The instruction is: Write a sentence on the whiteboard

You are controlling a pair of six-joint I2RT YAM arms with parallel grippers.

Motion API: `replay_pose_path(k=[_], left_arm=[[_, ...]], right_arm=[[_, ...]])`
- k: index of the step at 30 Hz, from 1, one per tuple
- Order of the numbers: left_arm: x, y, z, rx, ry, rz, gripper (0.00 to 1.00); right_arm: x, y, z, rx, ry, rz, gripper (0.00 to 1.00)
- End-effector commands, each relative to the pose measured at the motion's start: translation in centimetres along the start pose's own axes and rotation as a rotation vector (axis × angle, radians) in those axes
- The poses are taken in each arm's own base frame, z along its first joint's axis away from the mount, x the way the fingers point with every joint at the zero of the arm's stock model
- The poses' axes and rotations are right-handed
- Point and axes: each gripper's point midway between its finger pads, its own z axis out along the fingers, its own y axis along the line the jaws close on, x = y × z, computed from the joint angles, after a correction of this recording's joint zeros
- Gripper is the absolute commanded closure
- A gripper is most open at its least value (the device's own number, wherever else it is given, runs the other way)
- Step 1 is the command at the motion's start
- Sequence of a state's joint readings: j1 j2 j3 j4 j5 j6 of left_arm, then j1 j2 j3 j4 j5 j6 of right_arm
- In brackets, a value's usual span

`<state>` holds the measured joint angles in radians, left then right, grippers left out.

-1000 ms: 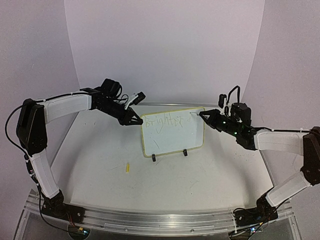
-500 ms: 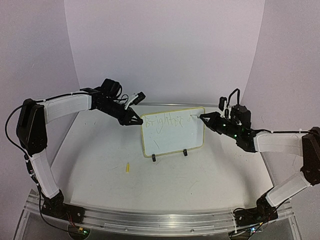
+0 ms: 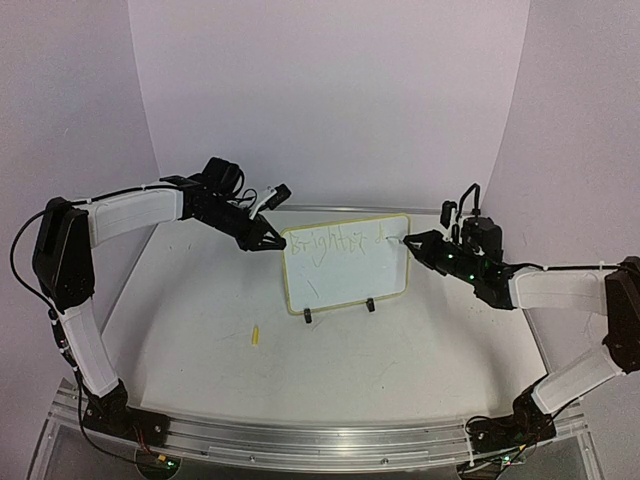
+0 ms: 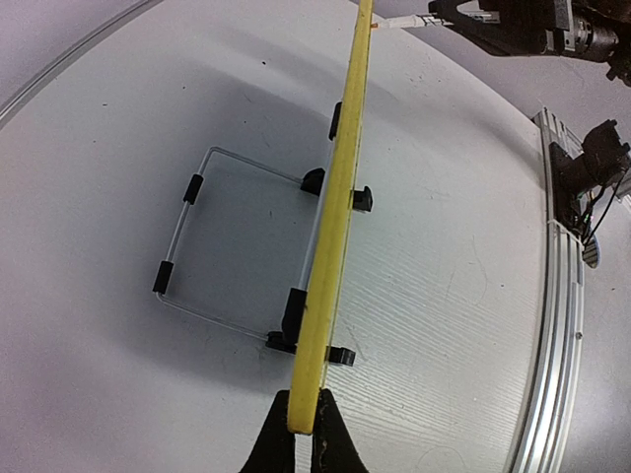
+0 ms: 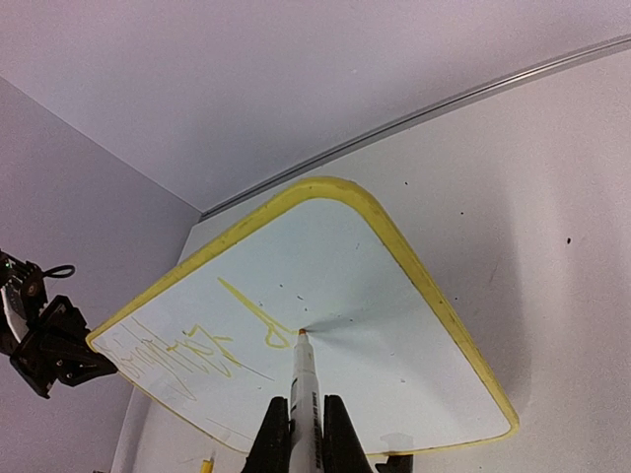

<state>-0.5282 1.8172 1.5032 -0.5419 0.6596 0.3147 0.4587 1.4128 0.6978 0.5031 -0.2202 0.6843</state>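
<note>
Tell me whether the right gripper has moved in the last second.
Yes. The right gripper, shut on the marker, has shifted slightly down and to the right across the whiteboard, away from its top right corner.

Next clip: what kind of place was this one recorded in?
Most likely a lab robot-testing bench, not a home or office: a white table, a plain curved backdrop closing it in, and an aluminium rail at the near edge carrying both arm bases.

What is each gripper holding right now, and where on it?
Left gripper pinches the whiteboard at its left rim; right gripper holds a marker by its barrel.
</note>
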Motion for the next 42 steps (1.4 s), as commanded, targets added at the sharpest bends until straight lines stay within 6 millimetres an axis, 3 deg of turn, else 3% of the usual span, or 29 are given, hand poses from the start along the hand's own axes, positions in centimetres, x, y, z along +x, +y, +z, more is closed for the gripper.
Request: replay_pose_path(k=[1, 5, 12, 20, 28, 34, 42], left_arm=[[-1.1, -0.5, -1.3, -0.032, -0.013, 0.058, 1.00], [-1.1, -0.5, -1.3, -0.032, -0.013, 0.059, 1.00], [-1.1, -0.5, -1.4, -0.036, -0.013, 0.060, 1.00], [-1.0, -0.5, -1.3, -0.034, -0.012, 0.059, 1.00], [-1.0, -0.6, -1.2, -0.033, -0.012, 0.060, 1.00], [-1.0, -0.5, -1.2, -0.032, -0.011, 0.059, 1.00], [-1.0, -0.5, -1.2, -0.032, -0.011, 0.058, 1.00]], right_arm=[[-2.5, 1.1, -1.5, -0.010, -0.091, -0.018, 1.00], [-3.0, 1.6, -2.0, -0.026, -0.101, -0.031, 1.00], [-2.0, 0.8, -0.9, -0.008, -0.066, -0.017, 1.00], [-2.7, 0.3, -0.7, 0.015, -0.091, -0.012, 1.00], [-3.3, 1.9, -0.2, -0.041, -0.077, -0.053, 1.00], [-2.4, 2.0, 0.2, -0.060, -0.040, -0.062, 1.00], [-0.5, 0.3, 0.4, -0.024, 0.006, -0.037, 1.00]])
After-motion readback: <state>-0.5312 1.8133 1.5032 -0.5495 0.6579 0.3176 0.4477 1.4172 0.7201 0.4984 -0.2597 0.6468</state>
